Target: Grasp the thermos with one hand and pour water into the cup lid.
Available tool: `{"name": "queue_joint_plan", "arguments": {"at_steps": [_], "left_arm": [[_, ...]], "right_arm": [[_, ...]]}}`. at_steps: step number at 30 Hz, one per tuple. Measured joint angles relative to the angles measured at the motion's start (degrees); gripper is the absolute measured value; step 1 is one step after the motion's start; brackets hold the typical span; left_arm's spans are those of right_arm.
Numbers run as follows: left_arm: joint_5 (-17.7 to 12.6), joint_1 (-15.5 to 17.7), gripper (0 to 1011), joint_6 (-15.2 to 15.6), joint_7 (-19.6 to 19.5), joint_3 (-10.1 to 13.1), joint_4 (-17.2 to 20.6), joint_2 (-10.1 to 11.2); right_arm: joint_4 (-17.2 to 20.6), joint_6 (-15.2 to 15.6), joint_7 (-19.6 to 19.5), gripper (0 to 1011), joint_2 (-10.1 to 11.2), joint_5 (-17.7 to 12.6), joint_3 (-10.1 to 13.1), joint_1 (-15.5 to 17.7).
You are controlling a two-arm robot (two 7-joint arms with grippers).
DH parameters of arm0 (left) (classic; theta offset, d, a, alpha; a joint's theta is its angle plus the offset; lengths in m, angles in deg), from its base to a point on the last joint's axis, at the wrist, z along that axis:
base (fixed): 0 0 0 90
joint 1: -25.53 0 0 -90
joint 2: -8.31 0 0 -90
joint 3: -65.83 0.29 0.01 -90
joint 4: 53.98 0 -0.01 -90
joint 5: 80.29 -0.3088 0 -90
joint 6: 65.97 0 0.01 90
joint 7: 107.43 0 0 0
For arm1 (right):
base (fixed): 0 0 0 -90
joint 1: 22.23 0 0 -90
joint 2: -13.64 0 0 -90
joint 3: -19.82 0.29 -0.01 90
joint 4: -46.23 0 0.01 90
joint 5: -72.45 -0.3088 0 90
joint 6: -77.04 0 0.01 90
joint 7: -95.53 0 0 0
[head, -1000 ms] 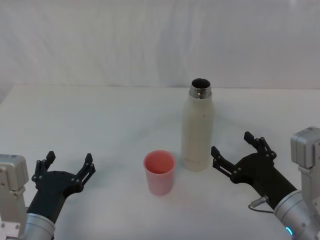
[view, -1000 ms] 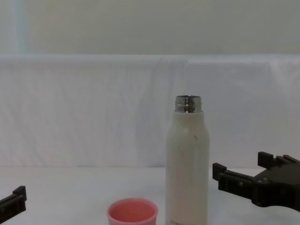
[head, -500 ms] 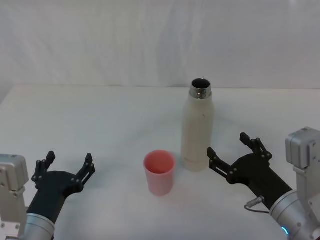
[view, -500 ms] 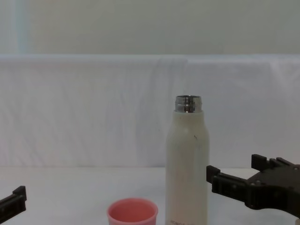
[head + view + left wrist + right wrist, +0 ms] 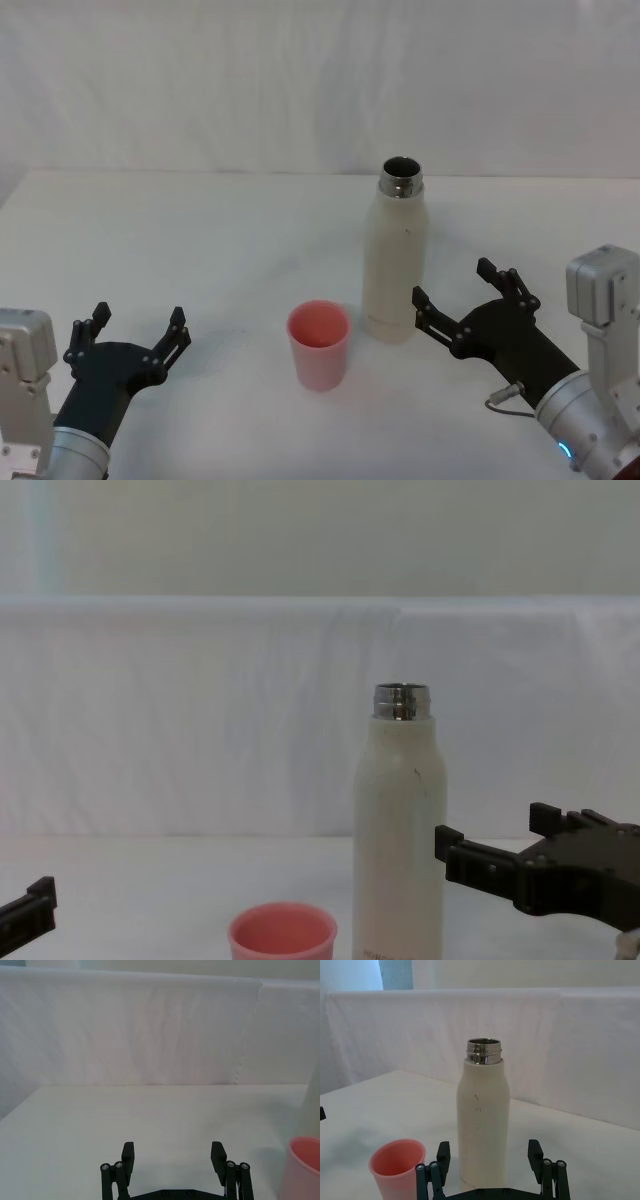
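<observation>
The white desk (image 5: 200,230) spreads wide, with a white draped backdrop (image 5: 300,80) rising along its far edge; its left half and far stretch lie bare, leaving broad open room on that side. The thermos (image 5: 396,255) stands upright right of centre, uncapped, its steel neck open at the top, well in from every desk edge. The right end effector (image 5: 466,292) sits just beside the thermos on its right, about halfway up its height, fingers spread wide and pointing at the bottle, not touching it; in the right wrist view the thermos (image 5: 483,1120) stands between the two fingertips but farther out. A blue light glows on that arm near the lower right of the head view. The left end effector (image 5: 137,333) hovers near the desk's front left, fingers also spread wide and holding nothing, well apart from both task items. The cup lid (image 5: 319,345), small and pink, stands upright with its mouth up, just beside the thermos to its front left, a narrow gap between them. It lies on the far side of the bottle from the right end effector, so nothing stands between that end effector and the thermos.
</observation>
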Motion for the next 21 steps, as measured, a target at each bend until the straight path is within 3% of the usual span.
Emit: {"name": "queue_joint_plan", "arguments": {"at_steps": [21], "left_arm": [[0.0,0.0,1001,0.0,0.0,0.0,0.0,0.0]], "right_arm": [[-6.64,0.37,1.47,1000,-1.68,-3.77,-0.86,-5.6]]}}
